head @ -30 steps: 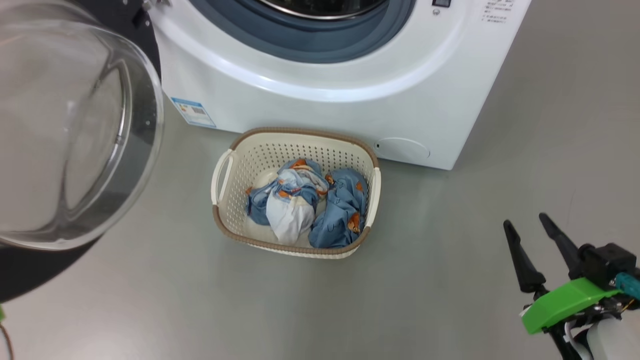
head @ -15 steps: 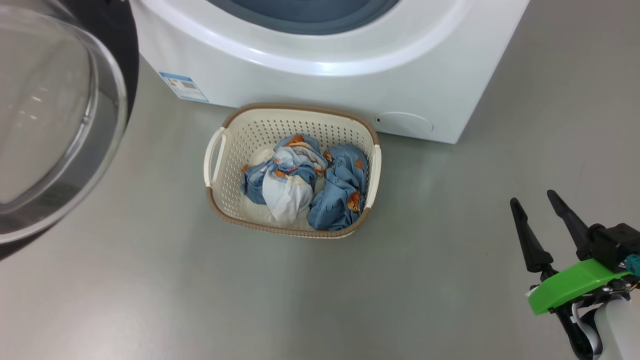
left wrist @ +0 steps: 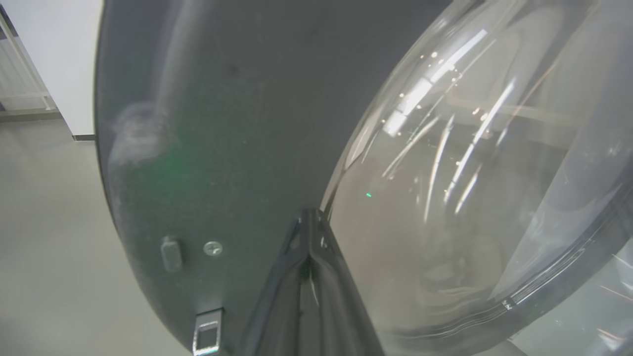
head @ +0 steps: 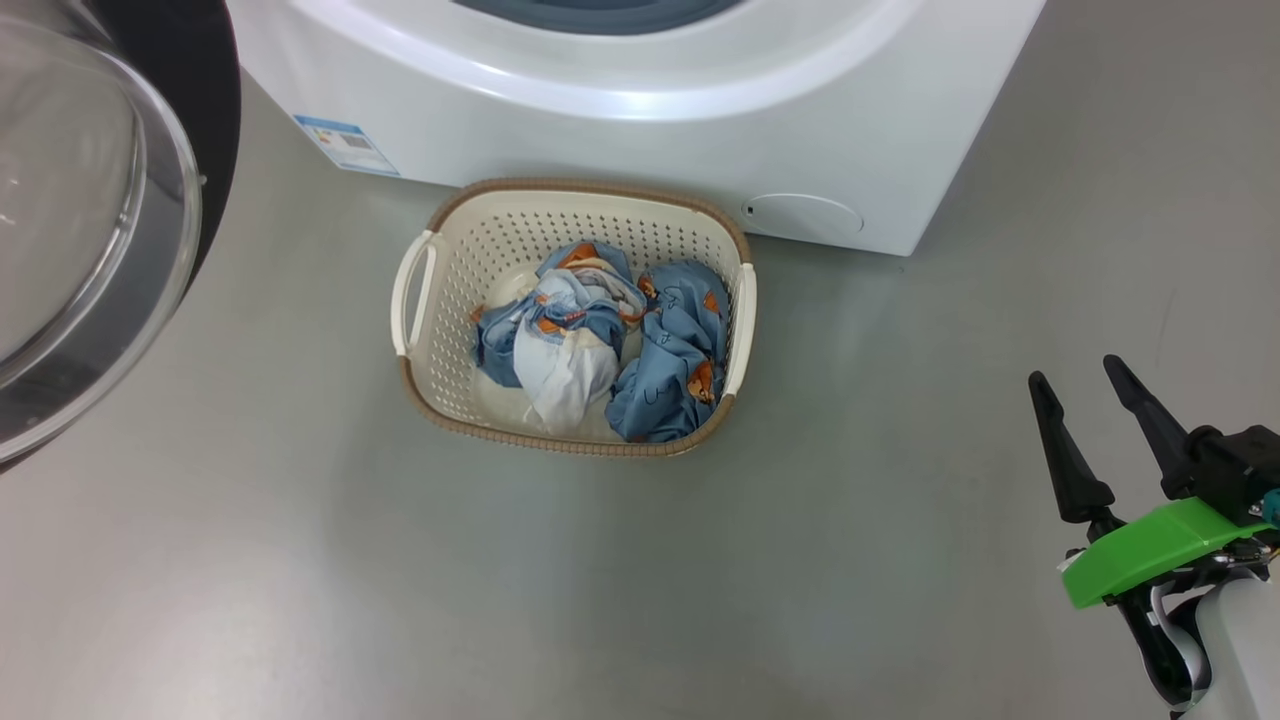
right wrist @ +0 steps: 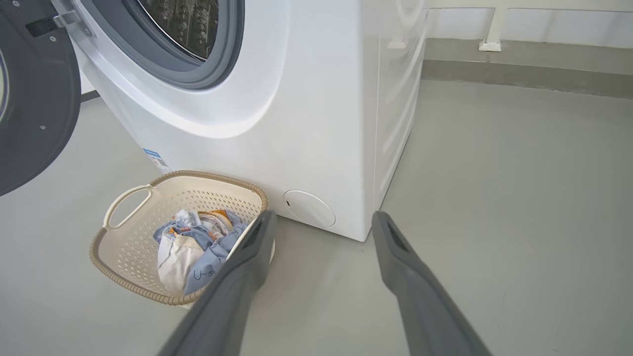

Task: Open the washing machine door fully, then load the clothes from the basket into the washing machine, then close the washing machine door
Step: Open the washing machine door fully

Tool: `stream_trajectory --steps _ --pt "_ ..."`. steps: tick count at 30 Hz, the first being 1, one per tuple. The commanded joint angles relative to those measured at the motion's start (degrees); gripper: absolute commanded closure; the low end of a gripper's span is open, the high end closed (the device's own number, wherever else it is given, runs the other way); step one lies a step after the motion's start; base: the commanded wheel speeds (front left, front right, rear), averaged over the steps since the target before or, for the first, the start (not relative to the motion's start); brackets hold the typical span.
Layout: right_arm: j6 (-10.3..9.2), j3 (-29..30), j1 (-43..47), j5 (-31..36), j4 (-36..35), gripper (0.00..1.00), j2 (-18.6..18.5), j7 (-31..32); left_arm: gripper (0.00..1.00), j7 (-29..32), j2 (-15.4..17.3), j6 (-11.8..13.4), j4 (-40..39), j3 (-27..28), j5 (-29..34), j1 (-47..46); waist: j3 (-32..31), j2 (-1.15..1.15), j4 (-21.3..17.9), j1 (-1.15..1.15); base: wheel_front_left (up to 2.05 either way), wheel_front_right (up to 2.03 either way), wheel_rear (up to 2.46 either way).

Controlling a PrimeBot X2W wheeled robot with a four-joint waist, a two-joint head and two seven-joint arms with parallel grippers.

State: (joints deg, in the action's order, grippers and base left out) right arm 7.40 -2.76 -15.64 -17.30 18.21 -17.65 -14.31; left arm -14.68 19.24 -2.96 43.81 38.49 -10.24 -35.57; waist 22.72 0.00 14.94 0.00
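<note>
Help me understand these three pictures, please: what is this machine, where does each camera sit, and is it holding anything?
This is a wheeled robot with two arms, each ending in a two-fingered gripper. The head view looks down from its head at a grey floor, where the white washing machine stands with its round glass door swung open at the left. In front of it sits a cream basket with crumpled blue and white clothes inside. The right gripper, at the lower right, is open and holds nothing. The right wrist view looks along those two fingers toward the basket and the machine. The left wrist view looks along the left gripper, whose fingers are shut, empty, pointing at the door's inner face where black rim meets glass bowl.
</note>
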Motion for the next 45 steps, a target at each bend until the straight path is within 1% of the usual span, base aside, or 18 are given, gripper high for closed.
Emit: stream_trajectory --steps 1,4,8,14,20,21,22,23,25,27,28,29,31,32,38,45 --pt "0.09 -1.15 -0.02 0.1 -1.0 0.0 -0.13 -0.69 1.0 -0.32 4.9 0.12 -0.95 1.35 0.92 -0.57 -0.5 0.0 -0.14 0.0 0.0 0.0 0.0" --pt "0.09 -1.09 0.25 0.08 -0.8 0.0 0.14 -0.69 1.0 -0.32 4.47 0.27 -0.86 1.59 1.47 -0.4 -1.27 0.0 -0.11 0.0 0.0 0.0 0.0" --pt "0.09 -0.99 0.75 0.01 -0.62 0.0 0.52 -0.69 1.0 -0.32 2.62 -0.08 -2.62 1.98 1.84 1.11 -2.78 0.0 0.03 0.0 0.0 0.0 0.0" --pt "0.09 -1.19 2.15 -0.08 -0.25 0.0 1.41 -0.69 1.0 -0.32 -1.6 -2.31 -7.25 3.32 0.8 5.72 -6.1 0.0 0.14 0.0 0.0 0.0 0.0" --pt "0.09 -1.38 3.65 -0.24 0.15 0.0 2.07 -0.69 1.0 -0.32 -5.53 -3.95 -12.4 2.06 1.28 11.86 -9.2 0.0 0.33 0.0 0.0 0.0 0.0" --pt "0.09 -1.42 3.89 -0.27 0.21 0.0 2.16 -0.69 0.97 -0.32 -6.19 -4.08 -13.12 1.81 1.27 12.82 -9.65 0.0 0.35 0.0 0.0 0.0 0.0" --pt "0.09 -1.46 4.09 -0.29 0.25 0.0 2.25 -0.69 0.84 -0.32 -6.77 -4.19 -13.8 1.49 1.26 13.73 -10.09 0.0 0.35 0.0 0.0 0.0 0.0" --pt "0.09 -1.46 4.09 -0.29 0.25 0.0 2.25 -0.69 0.84 -0.32 -6.77 -4.19 -13.8 1.49 1.26 13.73 -10.09 0.0 0.35 0.0 0.0 0.0 0.0" --pt "0.09 -1.53 4.51 -0.38 0.36 0.0 2.44 -0.69 0.65 -0.32 -7.62 -4.33 -15.01 0.96 1.2 15.3 -11.0 0.0 0.33 0.0 0.0 0.0 0.0" --pt "0.09 -1.57 4.99 -0.49 0.49 0.0 2.65 -0.69 0.55 -0.32 -8.24 -4.43 -16.65 -0.29 1.48 16.96 -11.97 0.0 0.28 0.0 0.0 0.0 0.0" --pt "0.09 -1.55 5.26 -0.57 0.55 0.0 2.77 -0.69 0.53 -0.32 -8.4 -4.46 -17.42 -1.11 1.82 17.89 -12.46 0.0 0.24 0.0 0.0 0.0 0.0" --pt "0.09 -1.58 5.56 -0.64 0.6 0.0 2.87 -0.69 0.44 -0.32 -8.79 -4.48 -18.08 -1.64 1.55 18.66 -12.96 0.0 0.15 0.0 0.0 0.0 0.0" --pt "0.09 -1.72 6.17 -0.77 0.66 0.0 2.97 -0.69 0.17 -0.32 -9.31 -4.5 -19.44 -4.5 0.2 20.53 -13.83 0.0 -0.16 0.0 0.0 0.0 0.0" --pt "0.09 -1.75 6.43 -0.8 0.66 0.0 3.04 -0.69 0.01 -0.32 -9.39 -4.5 -20.12 -5.57 -0.28 21.55 -14.23 0.0 -0.38 0.0 0.0 0.0 0.0" --pt "0.09 -1.69 7.41 -0.93 0.55 0.0 3.55 -0.69 0.0 -0.32 -10.59 -4.51 -25.05 -13.07 -4.73 26.79 -16.06 0.0 -2.43 0.0 0.0 0.0 0.0" --pt "0.09 -1.15 7.85 -0.92 0.22 0.0 3.66 -0.69 0.0 -0.32 -10.98 -4.52 -28.23 -18.96 -7.05 30.34 -16.81 0.0 -5.53 0.0 0.0 0.0 0.0"
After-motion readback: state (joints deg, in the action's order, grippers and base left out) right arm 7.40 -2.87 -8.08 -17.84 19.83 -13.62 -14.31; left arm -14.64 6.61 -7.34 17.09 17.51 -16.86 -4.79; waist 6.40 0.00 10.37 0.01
